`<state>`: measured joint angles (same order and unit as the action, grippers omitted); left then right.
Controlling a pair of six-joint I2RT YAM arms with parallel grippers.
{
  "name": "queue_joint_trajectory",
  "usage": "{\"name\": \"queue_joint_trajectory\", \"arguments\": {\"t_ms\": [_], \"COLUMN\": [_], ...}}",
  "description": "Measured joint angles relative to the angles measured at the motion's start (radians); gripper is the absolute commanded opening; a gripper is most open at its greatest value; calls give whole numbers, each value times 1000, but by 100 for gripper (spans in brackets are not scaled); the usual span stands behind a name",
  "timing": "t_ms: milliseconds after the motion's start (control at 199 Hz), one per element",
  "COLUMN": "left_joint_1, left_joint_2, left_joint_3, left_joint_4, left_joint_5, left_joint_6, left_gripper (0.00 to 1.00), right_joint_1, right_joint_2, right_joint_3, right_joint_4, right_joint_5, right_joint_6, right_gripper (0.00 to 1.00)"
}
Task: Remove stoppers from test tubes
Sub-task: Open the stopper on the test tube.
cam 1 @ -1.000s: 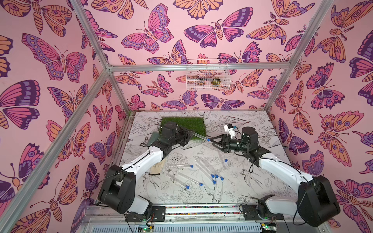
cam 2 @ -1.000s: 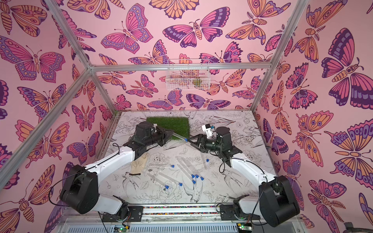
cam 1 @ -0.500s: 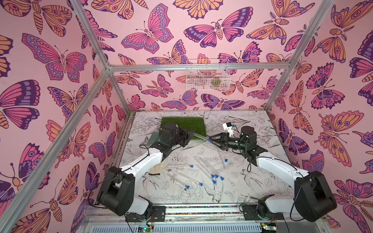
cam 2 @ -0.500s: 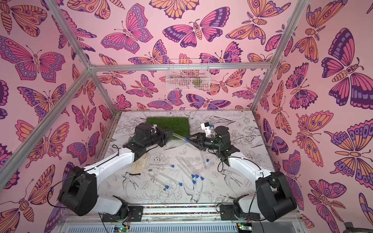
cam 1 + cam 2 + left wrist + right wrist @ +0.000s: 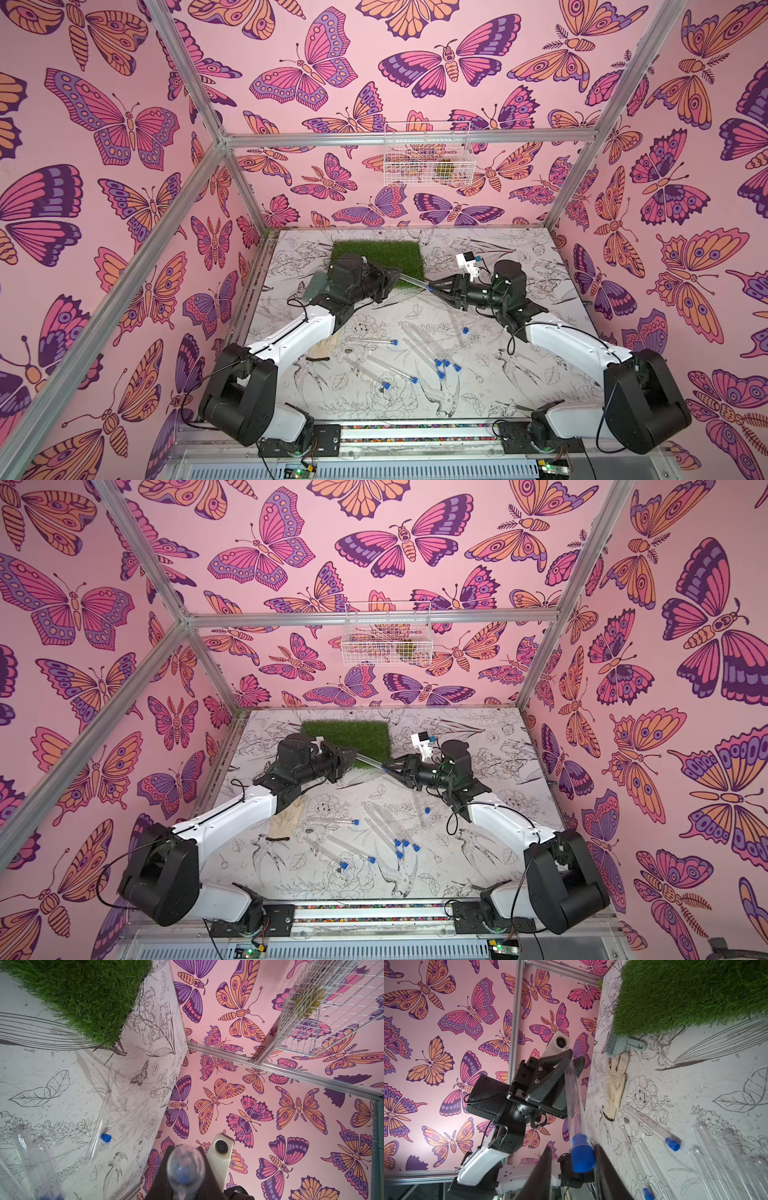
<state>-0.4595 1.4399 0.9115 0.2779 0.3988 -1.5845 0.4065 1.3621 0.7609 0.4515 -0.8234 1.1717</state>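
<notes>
My left gripper [image 5: 397, 275] is shut on a clear test tube [image 5: 413, 281] and holds it in the air, pointing at my right gripper [image 5: 432, 286]. The tube's blue stopper [image 5: 581, 1155] sits between the right gripper's [image 5: 573, 1147] two fingers. One finger touches it and a gap remains at the other. In the left wrist view the held tube [image 5: 185, 1169] shows end-on between the dark fingers. Several more stoppered test tubes [image 5: 419, 349] lie on the table in front of both arms. One loose stopper [image 5: 466, 331] lies beside an open tube [image 5: 99, 1122].
A green grass mat [image 5: 378, 257] lies at the back of the table behind the left gripper. A cream glove [image 5: 322, 351] and a grey-green brush [image 5: 316, 284] lie by the left arm. A white wire basket [image 5: 428, 156] hangs on the back wall.
The right gripper has edged towards the held tube and its jaws have narrowed round the blue stopper. The left arm and its tube have stayed put.
</notes>
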Motion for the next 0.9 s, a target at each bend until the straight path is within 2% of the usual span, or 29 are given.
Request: {"name": "queue_joint_trajectory", "arguments": {"t_ms": [587, 904], "left_joint_1": [0, 3], "left_joint_2": [0, -27], "left_joint_3": [-42, -82], "left_joint_4": [38, 66], "left_joint_5": [-8, -29], "left_joint_6": [-35, -58], "left_gripper": [2, 2], "right_joint_1": [0, 4], "right_joint_2": [61, 78], "right_joint_3": [0, 1], "right_joint_4": [49, 85], "right_joint_5": [-2, -12], "right_joint_6": [11, 37], "right_gripper": [19, 17]}}
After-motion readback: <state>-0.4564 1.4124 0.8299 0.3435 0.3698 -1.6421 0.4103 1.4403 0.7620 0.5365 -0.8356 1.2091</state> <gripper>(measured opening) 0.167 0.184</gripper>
